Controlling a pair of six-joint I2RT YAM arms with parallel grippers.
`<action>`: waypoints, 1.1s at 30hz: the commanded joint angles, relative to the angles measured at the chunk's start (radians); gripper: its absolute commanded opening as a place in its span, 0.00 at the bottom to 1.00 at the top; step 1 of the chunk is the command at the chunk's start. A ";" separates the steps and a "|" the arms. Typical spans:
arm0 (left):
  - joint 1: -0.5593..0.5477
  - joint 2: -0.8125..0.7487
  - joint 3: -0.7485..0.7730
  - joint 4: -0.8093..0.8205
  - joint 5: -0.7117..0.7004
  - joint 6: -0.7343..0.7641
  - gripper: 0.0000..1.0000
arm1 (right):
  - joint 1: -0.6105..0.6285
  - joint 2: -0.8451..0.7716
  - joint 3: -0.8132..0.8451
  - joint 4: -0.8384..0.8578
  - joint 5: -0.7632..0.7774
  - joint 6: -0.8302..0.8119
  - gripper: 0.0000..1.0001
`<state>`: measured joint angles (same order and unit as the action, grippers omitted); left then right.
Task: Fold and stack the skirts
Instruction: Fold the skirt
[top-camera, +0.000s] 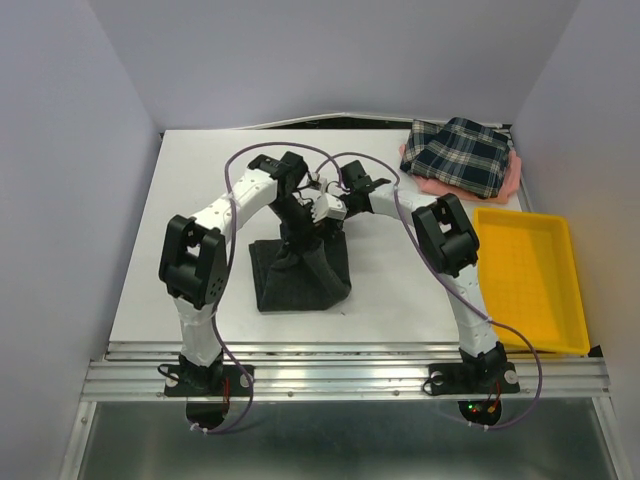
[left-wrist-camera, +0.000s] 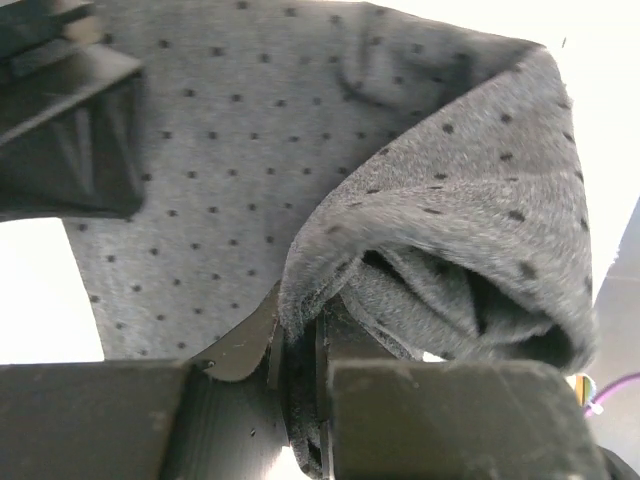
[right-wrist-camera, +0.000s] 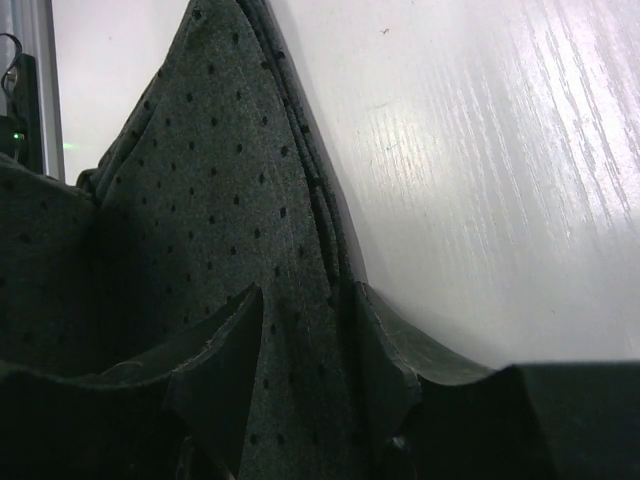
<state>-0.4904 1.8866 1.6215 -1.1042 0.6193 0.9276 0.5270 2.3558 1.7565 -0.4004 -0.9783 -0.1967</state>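
The charcoal dotted skirt (top-camera: 300, 275) is lifted at its far edge into a tent shape in the middle of the table, with its near part lying on the surface. My left gripper (top-camera: 298, 222) is shut on a bunched fold of it (left-wrist-camera: 450, 180), and the cloth is pinched between the jaws (left-wrist-camera: 298, 330). My right gripper (top-camera: 326, 212) sits just to the right of the left one. Its jaws (right-wrist-camera: 300, 340) are part open around the edge of the same skirt (right-wrist-camera: 220, 180). The plaid skirt (top-camera: 460, 150) lies folded at the back right on top of the pink skirt (top-camera: 425, 186).
A yellow plastic tray (top-camera: 525, 290) stands along the right edge of the white table (top-camera: 190, 170). Grey walls close in the left, back and right sides. Both arms' purple cables loop above the lifted skirt.
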 joint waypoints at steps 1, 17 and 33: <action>0.029 0.038 0.070 0.035 -0.019 0.007 0.04 | 0.018 -0.024 -0.034 -0.046 0.010 -0.021 0.47; 0.099 0.014 0.184 0.054 -0.044 -0.075 0.52 | -0.021 -0.098 0.089 -0.057 0.346 0.109 0.84; 0.251 -0.305 -0.296 0.505 -0.053 -0.493 0.61 | -0.156 -0.420 -0.078 -0.143 0.101 0.227 0.90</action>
<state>-0.2268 1.5967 1.4464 -0.8112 0.5735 0.6140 0.3328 2.0644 1.7515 -0.5060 -0.7181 -0.0132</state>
